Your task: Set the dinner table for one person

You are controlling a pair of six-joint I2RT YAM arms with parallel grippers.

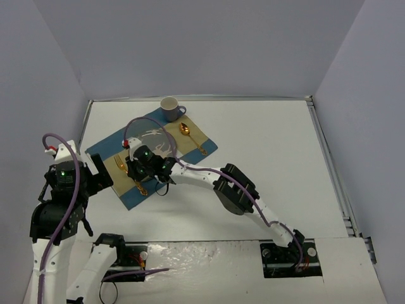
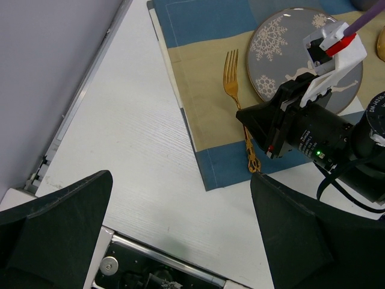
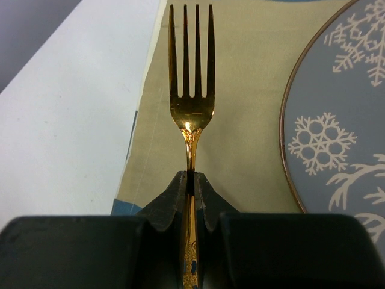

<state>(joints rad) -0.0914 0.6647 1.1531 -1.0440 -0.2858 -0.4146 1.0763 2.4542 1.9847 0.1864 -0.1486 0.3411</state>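
The dinner table [image 1: 266,158] is a wide white top that fills the floor of the walled bay, with both arms bolted at its near edge. A blue-and-tan striped placemat [image 1: 196,136] lies turned at an angle on its left half. At the middle of the mat sits a grey plate [image 1: 149,134] with white snowflakes and a thin gold rim, partly hidden by the right arm. A grey cup [image 1: 169,108] stands upright at the mat's far corner, its handle to the right. The left gripper [image 2: 180,229] hangs over the bare near-left tabletop, jaws spread wide with nothing in them. The right gripper [image 3: 192,183] is pinched tight on the handle of a gold fork [image 3: 191,108], which lies across the tan stripe just left of the plate, tines pointing far. A gold spoon [image 1: 193,140] lies on the mat to the right of the plate, bowl at the far end.
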